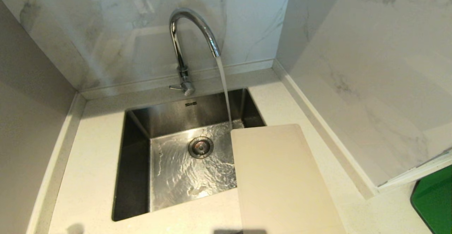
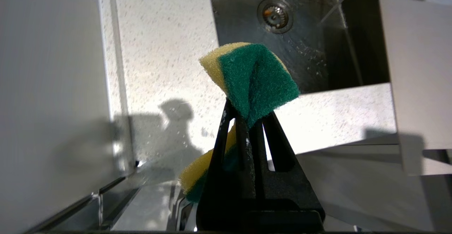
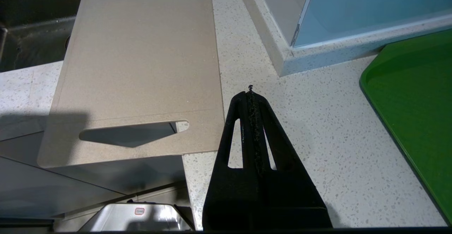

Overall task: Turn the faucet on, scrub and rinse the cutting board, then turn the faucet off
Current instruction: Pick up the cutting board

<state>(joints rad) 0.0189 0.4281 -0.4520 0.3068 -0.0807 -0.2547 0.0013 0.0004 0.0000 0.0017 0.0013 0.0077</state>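
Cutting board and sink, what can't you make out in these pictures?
- Cutting board: its near end and handle slot run off the head view's bottom edge.
- Sink: its right side lies hidden under the board.
- Sponge: its middle is covered by the left gripper.

Chrome faucet [image 1: 192, 32], cream-beige cutting board [image 1: 279, 177], yellow/green sponge [image 2: 252, 78], white speckled counter [image 1: 91, 156], green tray [image 3: 413, 103].

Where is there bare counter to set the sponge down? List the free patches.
Free: the counter strip between the left wall and the sink; the patch between the cutting board and the green tray. Crowded: the sink's right side, where the board overhangs the basin under the faucet stream.
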